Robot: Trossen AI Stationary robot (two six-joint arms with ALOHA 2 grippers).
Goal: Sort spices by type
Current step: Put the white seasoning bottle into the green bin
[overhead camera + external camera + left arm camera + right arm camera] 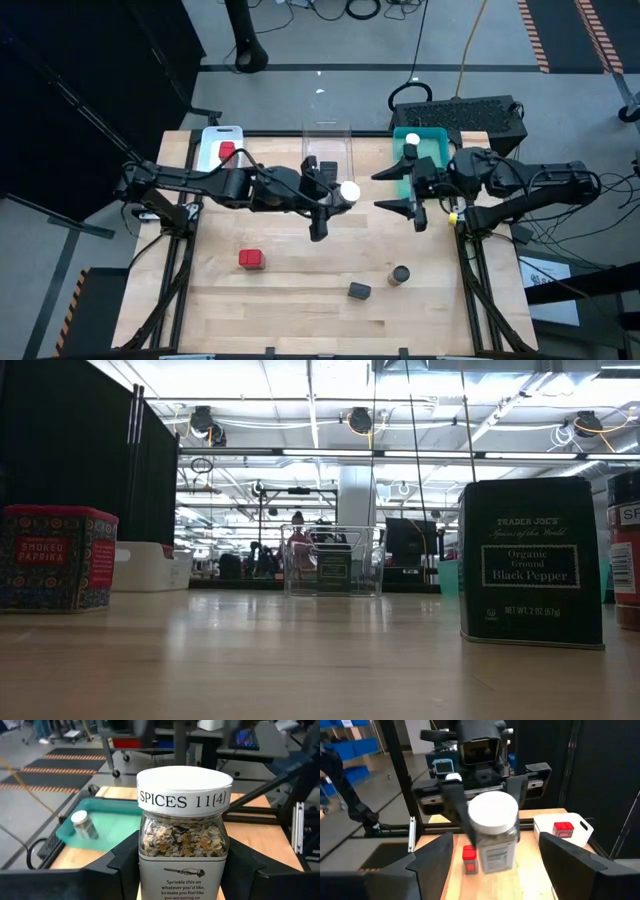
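While the left pincer (338,200) hangs above the middle of the table (300,290), its fingers are clamped on a clear jar with a white cap (349,190). In the left wrist view this jar (183,835) stands upright between the two dark fingers (125,862), with mixed seasoning visible through the glass.

The right pincer (405,190) is positioned just to the right of the held jar, at the near edge of the teal tray (440,140). Its fingers are spread wide apart and hold nothing. The right wrist view shows the held jar (493,832) ahead of this pincer, in line with the gap between its fingers (427,857).

Locations of the remaining containers:
- A second white-capped jar (412,142) lies in the teal tray.
- One red tin (227,151) rests in the white tray (215,135) at the far left of the table.
- The other red tin (251,259) stands on the table near the front left; the low view shows its label as smoked paprika (55,557).
- A dark tin (312,163) sits in the clear tray (326,128) at the far centre.
- A black pepper tin (359,291) stands on the table near the front, right of centre.
- One more jar (400,274) stands just beside it on the right, red-labelled in the low view (627,550).
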